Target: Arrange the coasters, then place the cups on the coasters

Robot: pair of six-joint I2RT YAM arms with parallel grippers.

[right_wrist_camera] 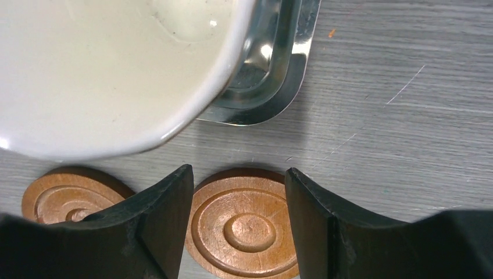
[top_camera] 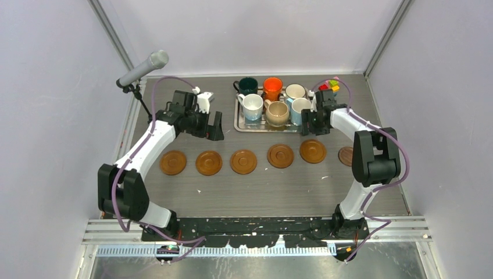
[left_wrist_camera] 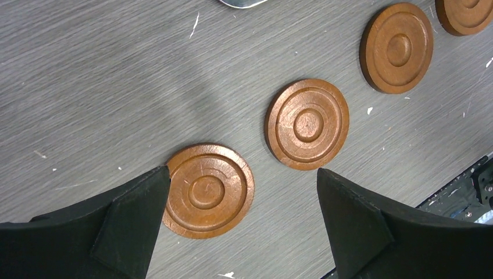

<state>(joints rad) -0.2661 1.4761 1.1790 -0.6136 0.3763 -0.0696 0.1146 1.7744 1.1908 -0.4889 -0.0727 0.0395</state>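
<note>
6 coasters (top_camera: 243,161) lie in a spaced row from 9 to 3 o'clock across the surface (top_camera: 261,192), which I judge leaves room for a cup on each. The 6 cups (top_camera: 278,113) crowd the tray (right_wrist_camera: 285,58) at 12 o'clock of the row, none placed yet. The left gripper (left_wrist_camera: 243,174) hangs wide open and empty near the row's 9 o'clock end. The right gripper (right_wrist_camera: 238,170), jaws apart and holding nothing, sits at the tray's 4 o'clock corner beside a whitish cup (right_wrist_camera: 104,70), likely its first pick

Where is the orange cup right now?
In the top view, the orange cup stands in the back row of the silver tray, between the dark green cup on its left and a whitish cup on its right.
</note>
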